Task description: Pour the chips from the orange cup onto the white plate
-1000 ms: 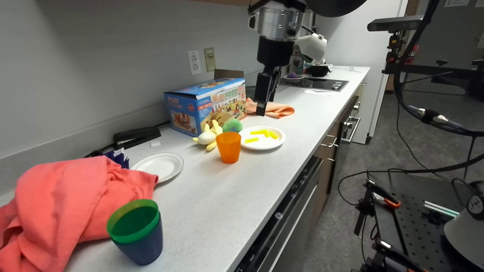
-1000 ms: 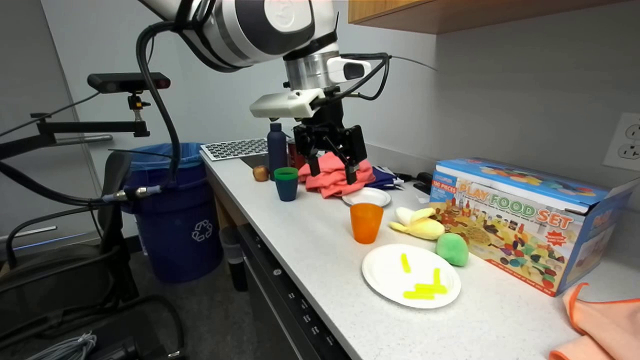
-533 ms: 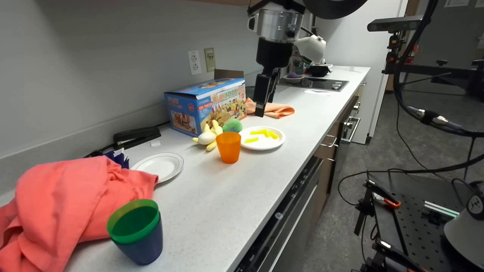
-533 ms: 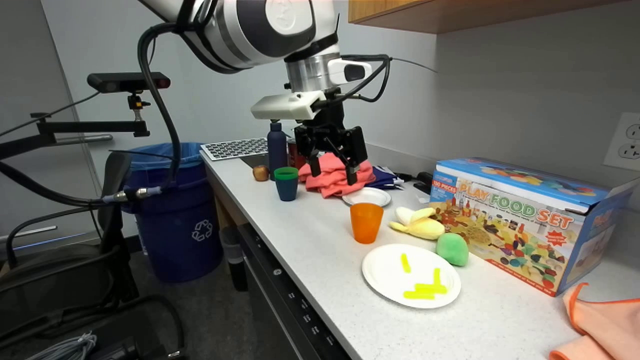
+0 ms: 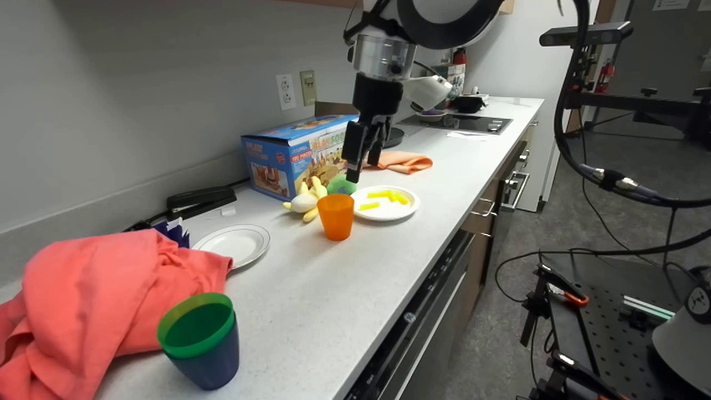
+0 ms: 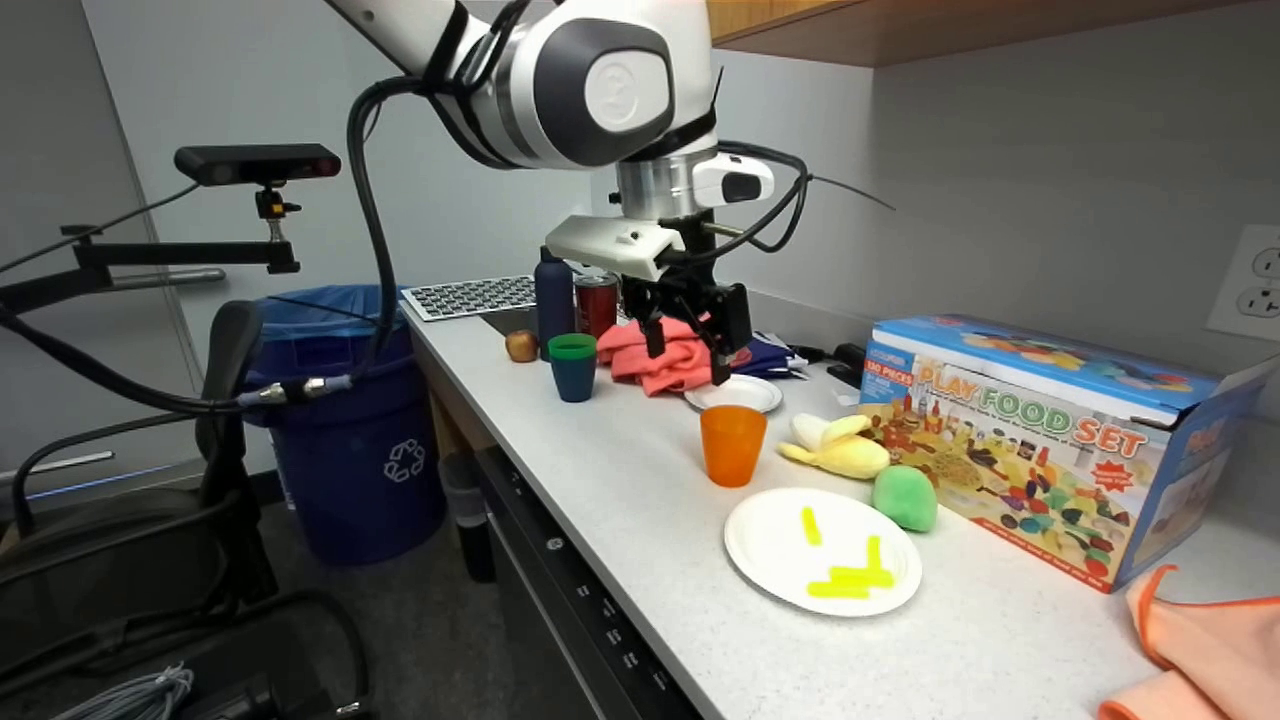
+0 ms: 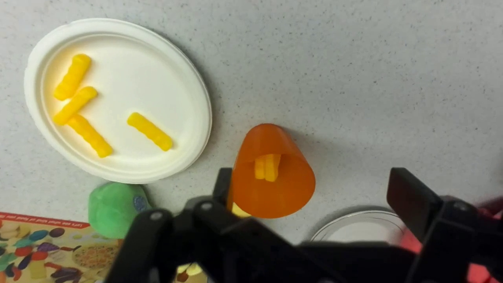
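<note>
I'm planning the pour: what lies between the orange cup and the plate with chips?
The wrist view shows only speckled countertop between the orange cup and that white plate.

1. A pale grey wall (image 5: pixel 166 94), fitted with a white outlet (image 5: pixel 286 92), backs the long speckled counter (image 5: pixel 300 316).
2. Overhead, a wooden cabinet (image 6: pixel 960 32) juts out.
3. Brown drawers (image 5: pixel 473 224) sit below the counter.
4. The dark grey floor (image 5: pixel 494 336) bears a blue bin (image 6: pixel 345 500).
</note>
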Robot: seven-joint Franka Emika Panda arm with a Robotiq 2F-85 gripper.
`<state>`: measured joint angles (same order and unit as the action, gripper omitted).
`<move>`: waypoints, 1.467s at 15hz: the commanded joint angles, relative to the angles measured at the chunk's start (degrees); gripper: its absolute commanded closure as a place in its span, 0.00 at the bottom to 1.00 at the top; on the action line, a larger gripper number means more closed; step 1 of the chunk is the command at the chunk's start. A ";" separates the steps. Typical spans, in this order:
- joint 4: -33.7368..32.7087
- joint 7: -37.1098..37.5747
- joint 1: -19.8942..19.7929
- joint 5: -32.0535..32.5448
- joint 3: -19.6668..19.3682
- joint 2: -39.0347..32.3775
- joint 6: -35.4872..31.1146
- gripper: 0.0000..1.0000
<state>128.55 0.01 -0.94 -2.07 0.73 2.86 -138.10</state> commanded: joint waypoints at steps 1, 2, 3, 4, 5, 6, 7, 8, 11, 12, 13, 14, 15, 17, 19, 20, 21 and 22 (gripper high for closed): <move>-6.26 -2.33 0.79 -2.94 -0.01 -6.65 -2.06 0.00; -7.51 -2.43 0.84 -2.67 0.23 -7.94 -2.33 0.00; -8.70 -2.32 0.95 -2.06 0.49 -9.39 -2.76 0.00; -9.79 -2.46 1.08 -2.11 0.73 -10.77 -2.78 0.00; -10.72 -2.79 1.23 -2.14 0.97 -12.06 -2.60 0.00; -11.25 -3.92 1.23 -2.71 1.29 -12.92 -1.66 0.00; -11.95 -4.66 1.25 -2.84 1.65 -14.00 -1.42 0.00; -12.58 -5.28 1.32 -2.82 2.03 -15.05 -0.78 0.00; -14.18 -5.14 1.50 -1.65 2.38 -17.36 0.23 0.00; -14.49 -5.30 1.50 -1.71 2.48 -18.04 -0.11 0.00; -14.85 -5.74 1.44 -1.82 2.64 -18.72 -0.61 0.00; -15.43 -6.05 1.32 -2.12 2.79 -19.48 -0.34 0.00; -15.90 -6.05 1.38 -1.80 2.78 -20.18 -0.27 0.00; -16.58 -6.32 1.40 -1.57 2.84 -21.35 -0.48 0.00; -17.29 -6.59 1.37 -1.67 2.99 -22.34 -0.54 0.00; -17.58 -6.81 1.38 -1.69 3.12 -22.66 -0.66 0.00; -17.90 -6.98 1.42 -1.61 3.21 -23.04 -0.70 0.14; -18.20 -7.09 1.45 -1.55 3.30 -23.33 -0.65 0.26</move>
<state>113.23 -5.46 0.51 -3.29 3.60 -18.65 -140.12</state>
